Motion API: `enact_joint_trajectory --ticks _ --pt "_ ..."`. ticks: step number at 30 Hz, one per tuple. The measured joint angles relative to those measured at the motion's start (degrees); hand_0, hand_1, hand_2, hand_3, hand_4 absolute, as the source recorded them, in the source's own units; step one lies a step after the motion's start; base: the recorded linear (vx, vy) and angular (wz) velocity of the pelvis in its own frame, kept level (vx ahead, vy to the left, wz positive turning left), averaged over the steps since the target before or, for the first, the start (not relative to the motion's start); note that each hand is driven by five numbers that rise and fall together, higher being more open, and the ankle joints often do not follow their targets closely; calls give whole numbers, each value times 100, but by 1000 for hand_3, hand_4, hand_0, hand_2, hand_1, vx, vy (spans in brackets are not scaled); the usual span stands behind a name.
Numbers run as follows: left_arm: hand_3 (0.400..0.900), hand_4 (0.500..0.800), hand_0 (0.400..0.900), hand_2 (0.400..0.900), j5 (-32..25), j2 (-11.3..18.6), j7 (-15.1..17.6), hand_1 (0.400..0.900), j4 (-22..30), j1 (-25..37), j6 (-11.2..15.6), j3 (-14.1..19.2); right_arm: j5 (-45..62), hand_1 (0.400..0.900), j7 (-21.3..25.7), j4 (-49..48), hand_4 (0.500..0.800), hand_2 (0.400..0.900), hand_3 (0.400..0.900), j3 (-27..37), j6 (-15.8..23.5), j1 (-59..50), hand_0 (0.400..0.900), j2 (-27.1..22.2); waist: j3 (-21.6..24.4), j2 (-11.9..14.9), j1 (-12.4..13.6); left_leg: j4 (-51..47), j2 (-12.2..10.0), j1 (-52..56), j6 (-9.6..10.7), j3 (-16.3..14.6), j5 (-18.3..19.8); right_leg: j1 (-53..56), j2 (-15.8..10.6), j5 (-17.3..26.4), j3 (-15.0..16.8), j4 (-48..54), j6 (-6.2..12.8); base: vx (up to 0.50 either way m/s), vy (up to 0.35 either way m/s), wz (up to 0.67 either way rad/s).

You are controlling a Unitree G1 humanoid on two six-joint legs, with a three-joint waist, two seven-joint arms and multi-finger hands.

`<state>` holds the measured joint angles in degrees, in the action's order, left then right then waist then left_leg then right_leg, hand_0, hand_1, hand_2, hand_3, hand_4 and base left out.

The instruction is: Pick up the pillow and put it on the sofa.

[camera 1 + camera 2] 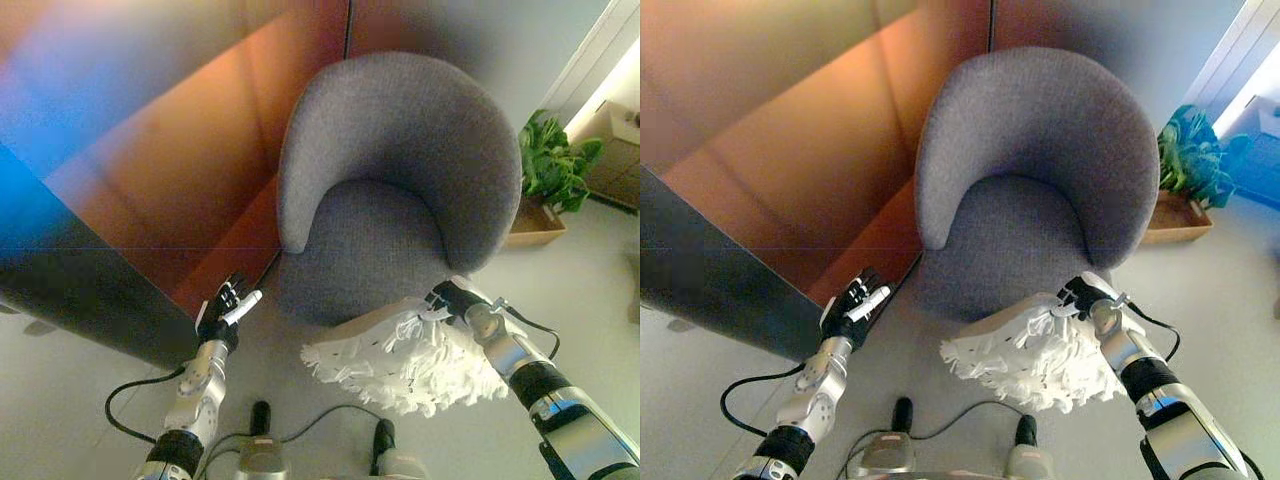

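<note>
A white fringed pillow point(405, 358) hangs just in front of the grey round armchair point(400, 180), at the seat's front edge. My right hand point(452, 297) is shut on the pillow's upper right corner, holding it off the floor. The seat of the armchair point(1005, 240) has nothing on it. My left hand point(228, 305) hovers to the left of the chair's front, fingers straight and open, holding nothing.
A wood-panelled wall point(180, 150) stands behind and left of the chair, with a dark panel point(90, 300) at lower left. A potted green plant point(553, 165) in a wooden box point(535, 228) sits right of the chair. Pale floor lies in front.
</note>
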<state>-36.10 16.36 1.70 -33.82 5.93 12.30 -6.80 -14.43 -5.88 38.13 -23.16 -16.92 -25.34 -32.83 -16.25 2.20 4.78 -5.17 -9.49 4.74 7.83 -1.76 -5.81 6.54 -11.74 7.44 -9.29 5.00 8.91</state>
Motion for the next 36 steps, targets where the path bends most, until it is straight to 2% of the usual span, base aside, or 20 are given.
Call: enact_joint_trajectory --ticks 6,18,23,26,30,33,36 --pt "900 800 900 900 0 -5 -148 900 -8 -212 -156 -1 2 400 -217 -19 500 400 400 0 -50 -23 400 -201 235 5 19 -2 -5 29 0 5 1 36 -3 -3 -14 16 -3 5 0 0" --pt "900 800 900 900 -25 1 -233 900 -31 -236 -167 -2 21 400 -664 32 500 400 400 -36 -164 -836 400 -887 371 -15 33 -1 -4 34 0 6 0 36 3 -4 -15 17 -4 18 2 2" --pt "900 800 900 900 -29 14 -302 900 -29 -325 -215 -8 39 400 -712 635 500 400 400 -148 -116 -1521 400 -1014 533 -16 68 -2 -7 21 -1 15 4 39 5 -27 -48 19 -1 74 1 7" --pt "900 800 900 900 -33 59 -386 900 -28 -426 -222 -56 85 400 -714 994 500 400 400 -202 -120 -1763 400 -1140 611 -17 190 -2 -8 15 -5 28 14 40 7 -37 -60 20 -2 92 6 11" --pt "900 800 900 900 -63 218 -429 900 -21 -619 -232 -95 161 400 -720 1379 500 400 400 -381 -127 -2051 400 -1222 651 -25 246 -2 -5 -24 -4 149 14 62 10 -55 -148 22 -3 65 -19 13" --pt "900 800 900 900 -82 301 -470 900 -11 -678 -238 -122 326 400 -718 1703 500 400 400 -414 -177 -2167 400 -1307 665 -28 382 5 -5 -124 -4 206 3 25 20 -64 -226 22 -4 -56 -68 11" --pt "900 800 900 900 -82 478 -489 900 7 -683 -241 -259 514 400 -695 1976 500 400 400 -596 -294 -2479 400 -1333 687 -28 434 54 -15 -371 6 314 -53 -177 39 -40 -265 20 5 -163 -104 6"
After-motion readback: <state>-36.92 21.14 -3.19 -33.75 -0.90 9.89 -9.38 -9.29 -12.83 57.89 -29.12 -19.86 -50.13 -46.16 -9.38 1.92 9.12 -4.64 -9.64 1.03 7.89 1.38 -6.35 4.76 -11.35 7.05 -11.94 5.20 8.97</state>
